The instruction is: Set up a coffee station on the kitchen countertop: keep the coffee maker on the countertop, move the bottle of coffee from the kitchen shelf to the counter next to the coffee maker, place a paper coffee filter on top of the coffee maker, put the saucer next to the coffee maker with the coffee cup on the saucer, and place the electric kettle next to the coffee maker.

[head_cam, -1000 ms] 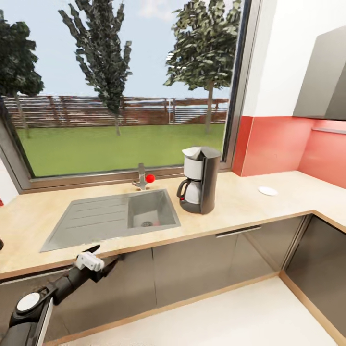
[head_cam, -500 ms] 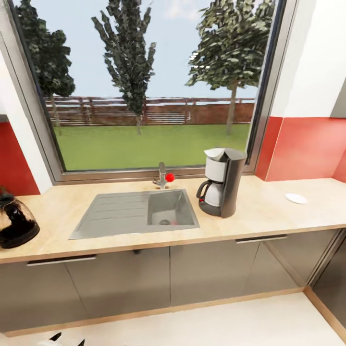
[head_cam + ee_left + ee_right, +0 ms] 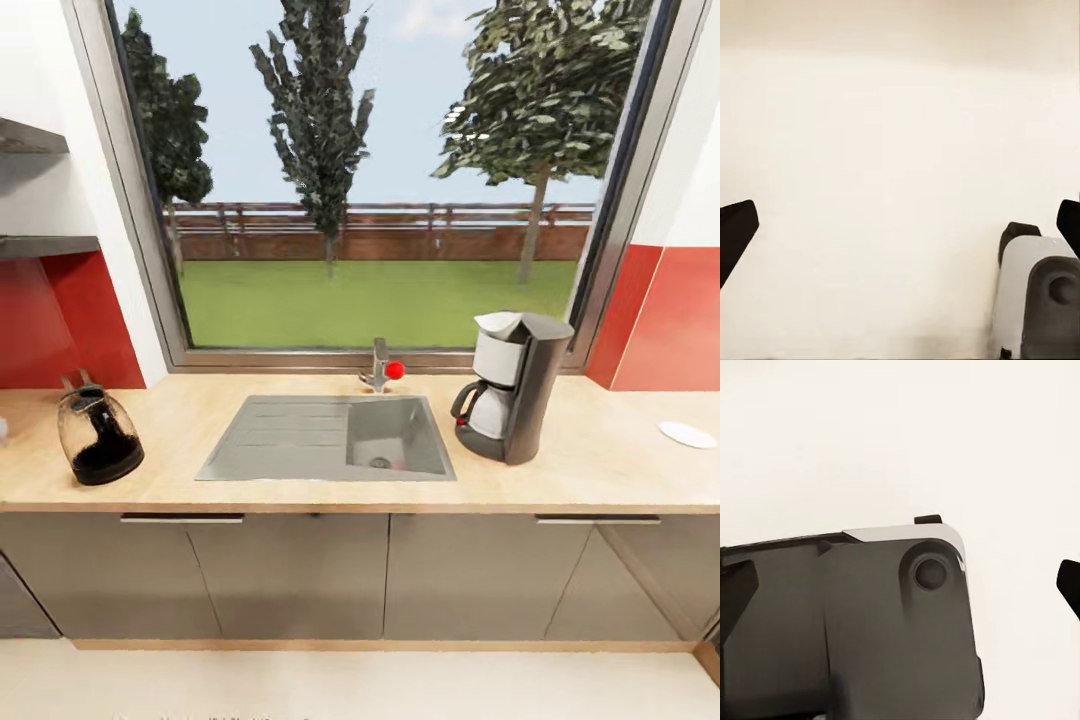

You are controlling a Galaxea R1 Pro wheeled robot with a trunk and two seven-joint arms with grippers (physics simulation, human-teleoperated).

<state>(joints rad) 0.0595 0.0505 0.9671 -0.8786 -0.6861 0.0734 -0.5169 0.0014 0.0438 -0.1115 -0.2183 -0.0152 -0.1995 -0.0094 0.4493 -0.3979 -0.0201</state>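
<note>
Head view, as I see it from the remote station: the kitchen countertop (image 3: 560,480), a long pale wood-look slab over glossy grey cabinets (image 3: 300,575), runs beneath a wide window (image 3: 380,180) framed by red backsplash (image 3: 660,320). A grey steel sink (image 3: 330,440) with ribbed drainboard sits at centre, its faucet (image 3: 380,368) bearing a red knob. The coffee maker (image 3: 515,400), dark rounded body with white housing and white carafe, stands upright just right of the sink. The saucer (image 3: 687,434), a flat white disc, lies well apart from it toward the right edge. The electric kettle (image 3: 97,438), rounded clear glass on a black base, stands far left, the sink between it and the coffee maker.

Left wrist view: I read the left gripper (image 3: 900,232) as spread wide, dark fingertips at opposite edges, nothing between them, over pale floor (image 3: 892,150), beside a grey-white robot part (image 3: 1039,300).

Right wrist view: the right gripper (image 3: 904,581) is likewise spread and empty, above a dark robot housing (image 3: 855,622).
</note>
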